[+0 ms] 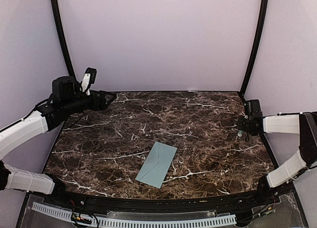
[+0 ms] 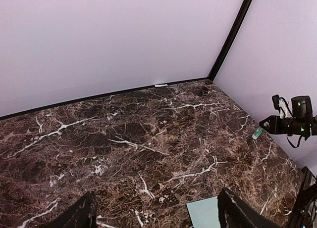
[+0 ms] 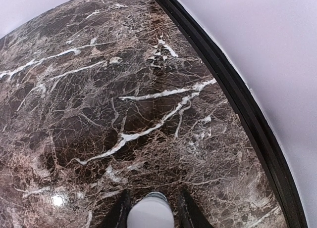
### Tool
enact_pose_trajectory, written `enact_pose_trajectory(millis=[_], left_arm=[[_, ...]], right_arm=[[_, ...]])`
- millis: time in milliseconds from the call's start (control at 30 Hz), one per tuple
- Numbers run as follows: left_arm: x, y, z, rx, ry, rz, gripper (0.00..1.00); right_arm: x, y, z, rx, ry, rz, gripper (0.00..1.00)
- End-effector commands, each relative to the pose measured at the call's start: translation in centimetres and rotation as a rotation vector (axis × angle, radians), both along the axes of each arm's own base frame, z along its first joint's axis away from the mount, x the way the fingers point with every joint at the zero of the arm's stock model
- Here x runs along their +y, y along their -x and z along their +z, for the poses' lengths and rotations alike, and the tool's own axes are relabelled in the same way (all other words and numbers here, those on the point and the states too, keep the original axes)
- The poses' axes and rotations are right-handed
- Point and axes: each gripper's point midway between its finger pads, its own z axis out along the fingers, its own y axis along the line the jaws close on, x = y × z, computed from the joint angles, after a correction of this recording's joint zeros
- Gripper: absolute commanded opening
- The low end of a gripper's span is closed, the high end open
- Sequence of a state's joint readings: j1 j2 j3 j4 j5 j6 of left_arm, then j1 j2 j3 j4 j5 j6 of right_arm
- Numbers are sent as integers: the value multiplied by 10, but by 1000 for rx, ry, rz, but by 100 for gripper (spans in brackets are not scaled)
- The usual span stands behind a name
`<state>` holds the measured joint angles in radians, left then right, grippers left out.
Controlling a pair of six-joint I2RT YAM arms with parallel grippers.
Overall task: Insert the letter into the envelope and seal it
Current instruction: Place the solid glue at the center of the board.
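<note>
The pale teal envelope (image 1: 157,163) lies flat and slanted on the marble table (image 1: 198,114), near its front middle. One of its corners (image 2: 205,213) shows in the left wrist view by the right finger. The letter is out of view. My left gripper (image 1: 104,98) hangs high over the back left corner, open and empty (image 2: 156,210), well away from the envelope. My right gripper (image 1: 241,125) is at the table's right edge, closed round a small white glue stick (image 3: 150,215). The stick's teal tip (image 1: 239,134) points down just above the table.
A black frame rail (image 3: 237,99) runs along the table's right edge, close beside the right gripper. Pale walls enclose the back and both sides. Black posts (image 1: 255,40) rise in the back corners.
</note>
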<state>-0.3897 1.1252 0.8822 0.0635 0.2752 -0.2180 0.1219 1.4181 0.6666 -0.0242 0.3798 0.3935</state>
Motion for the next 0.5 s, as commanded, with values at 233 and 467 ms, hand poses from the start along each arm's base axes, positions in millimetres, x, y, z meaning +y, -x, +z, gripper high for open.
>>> enact_pose_trajectory(millis=[233, 467], left_arm=[[6, 2, 2, -5, 2, 21, 82], [8, 0, -3, 13, -14, 36, 82]], right_arm=[[0, -7, 4, -24, -9, 5, 54], [3, -10, 35, -72, -7, 36, 85]])
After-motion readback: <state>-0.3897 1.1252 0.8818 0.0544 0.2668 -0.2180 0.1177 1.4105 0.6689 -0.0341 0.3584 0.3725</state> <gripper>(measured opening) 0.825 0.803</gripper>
